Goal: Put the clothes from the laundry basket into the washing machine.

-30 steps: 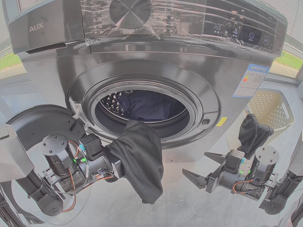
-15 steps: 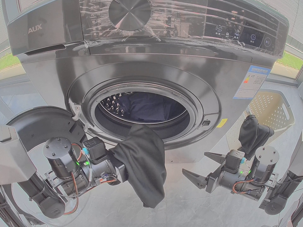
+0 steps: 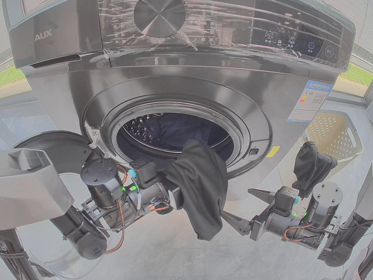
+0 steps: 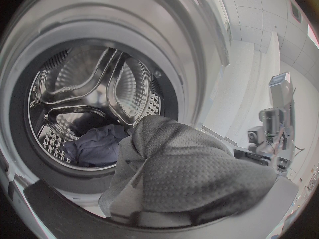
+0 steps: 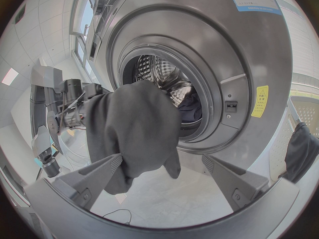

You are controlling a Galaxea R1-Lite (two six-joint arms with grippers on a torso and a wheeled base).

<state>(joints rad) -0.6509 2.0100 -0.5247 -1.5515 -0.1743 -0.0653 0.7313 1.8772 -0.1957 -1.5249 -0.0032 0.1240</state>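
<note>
A black garment (image 3: 200,183) hangs from my left gripper (image 3: 186,175), which is shut on it; the cloth covers the fingers. It hangs at the lower rim of the washing machine's round opening (image 3: 175,109), its top edge just over the lip. In the left wrist view the garment (image 4: 186,170) lies in front of the steel drum (image 4: 99,90). Dark blue clothes (image 3: 182,129) lie inside the drum. My right gripper (image 3: 237,203) stands open and empty, low and right of the hanging garment (image 5: 133,123). Another black garment (image 3: 312,166) is draped over the laundry basket (image 3: 338,137).
The machine's door (image 3: 50,152) stands swung open at the left, close behind my left arm. The cream perforated basket sits on the floor right of the machine, beyond my right arm. Pale tiled floor (image 3: 194,253) lies below the grippers.
My left arm has carried the black garment right and in toward the opening, at its lower rim. The right gripper has hardly moved and stays open.
</note>
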